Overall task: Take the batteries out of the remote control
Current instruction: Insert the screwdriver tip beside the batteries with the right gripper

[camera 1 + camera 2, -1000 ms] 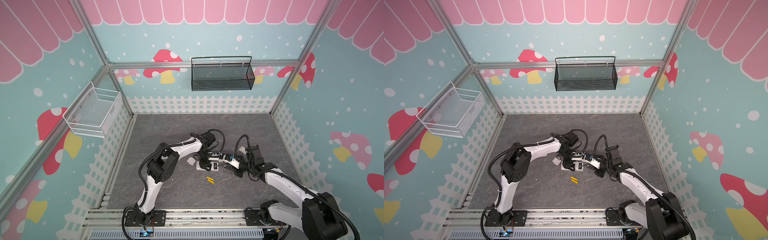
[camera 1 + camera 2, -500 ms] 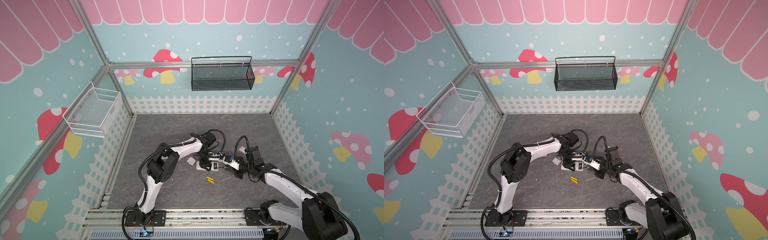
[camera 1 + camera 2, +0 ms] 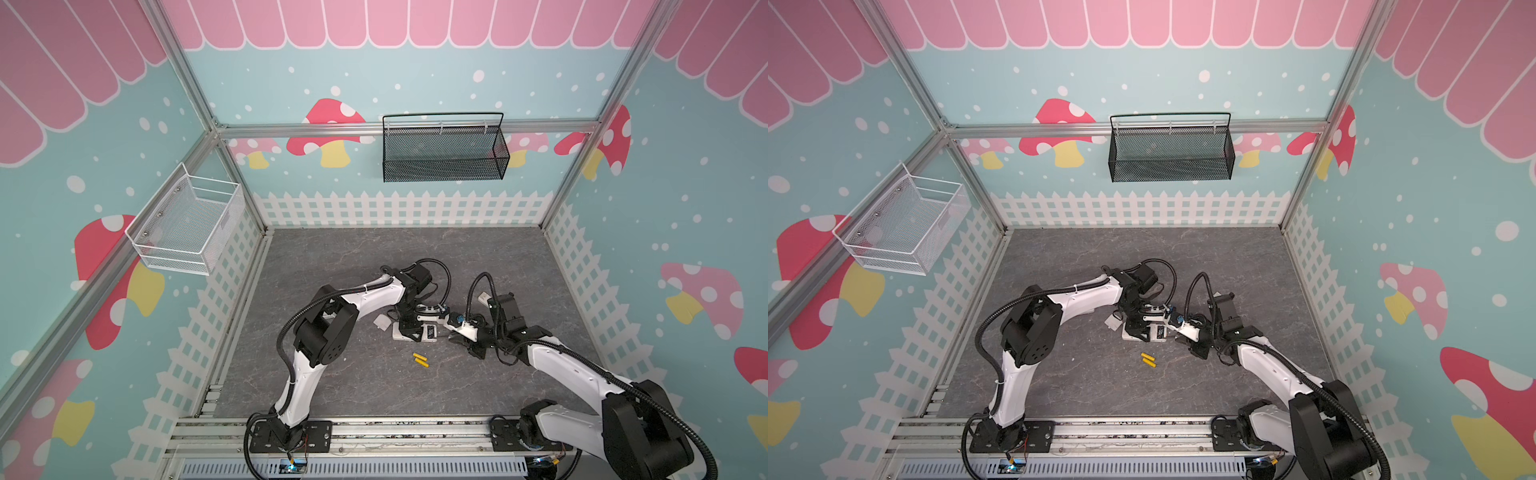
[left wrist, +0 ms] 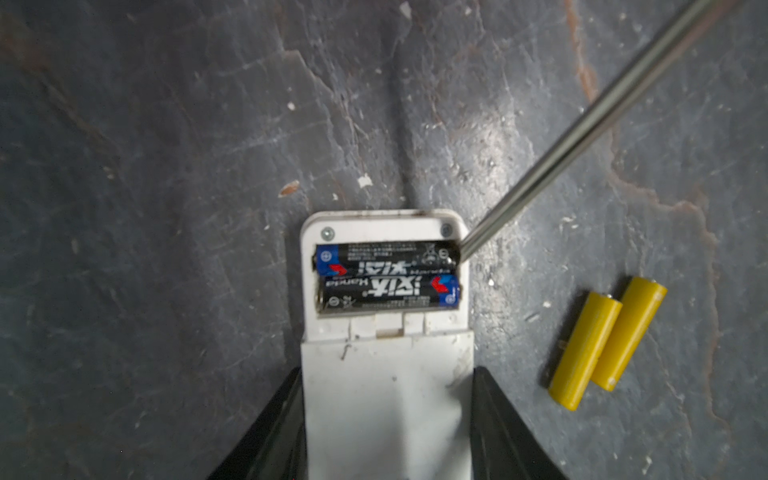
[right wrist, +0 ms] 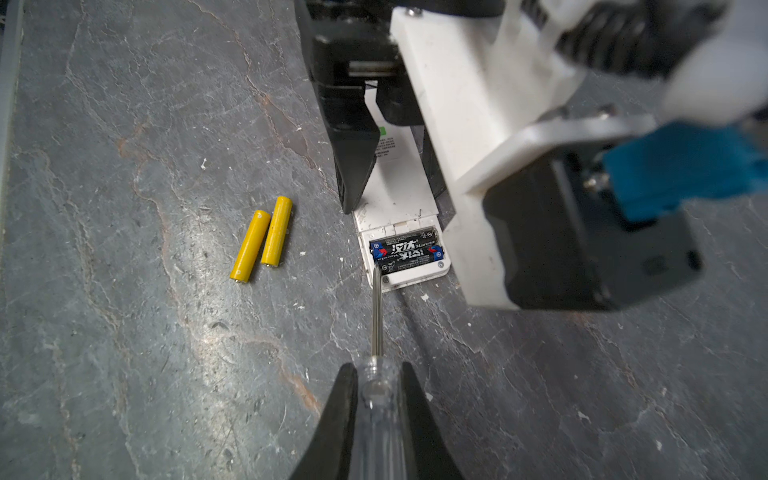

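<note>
The right gripper (image 5: 378,374) is clenched on the clear handle of a screwdriver (image 5: 376,386), whose steel tip rests at one end of the outer cell in the open battery bay. The left gripper (image 4: 387,372) grasps the remote control (image 4: 384,415), a black finger pressed to each long edge, pinning it flat on the table (image 3: 332,257) with the bay facing up. Two black-and-blue batteries (image 4: 388,293) sit side by side in that bay, touching along their length, so the step in hand looks like prying the first of them out. The next move probably calls for working the tip under the cell's end and levering upward while the left jaws keep the body from sliding. Too sharp a lever could flick the cell away or skid the tip off the bay's rim. Two yellow batteries (image 4: 584,351) lie touching each other on the table just beside the remote, near the screwdriver's side, and a freed cell could roll into them. A small pale piece (image 3: 381,321), possibly the cover, lies on the remote's far side, clear of the work. A black mesh basket (image 3: 444,166) and a white wire basket (image 3: 187,232) hang on the walls, well apart from everything. Nothing else blocks the tool.
</note>
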You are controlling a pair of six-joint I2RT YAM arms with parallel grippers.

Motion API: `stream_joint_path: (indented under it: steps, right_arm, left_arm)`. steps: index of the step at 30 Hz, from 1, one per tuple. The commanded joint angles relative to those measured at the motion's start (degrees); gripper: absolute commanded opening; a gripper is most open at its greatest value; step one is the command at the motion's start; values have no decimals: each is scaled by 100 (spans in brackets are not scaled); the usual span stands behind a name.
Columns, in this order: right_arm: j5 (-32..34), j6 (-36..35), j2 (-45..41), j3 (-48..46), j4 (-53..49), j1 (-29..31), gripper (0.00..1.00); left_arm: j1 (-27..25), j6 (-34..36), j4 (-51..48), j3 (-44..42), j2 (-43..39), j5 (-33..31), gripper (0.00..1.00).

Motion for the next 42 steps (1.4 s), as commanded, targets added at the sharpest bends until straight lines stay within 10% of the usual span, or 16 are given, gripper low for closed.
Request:
stream_joint_path:
  steps: [1,23,42]
  right_arm:
    - [110,-192,85,-6,-113,72,0]
    - [2009,-389,-1072,-950,1621,718,0]
    - [2169,-299,-1356,-1068,1848,743,0]
  left_arm:
    - [-77,107,-198,-132,115,-144,51]
    - [-87,132,-200,-163,96,-142,49]
    - [-109,135,-167,-198,85,-178,49]
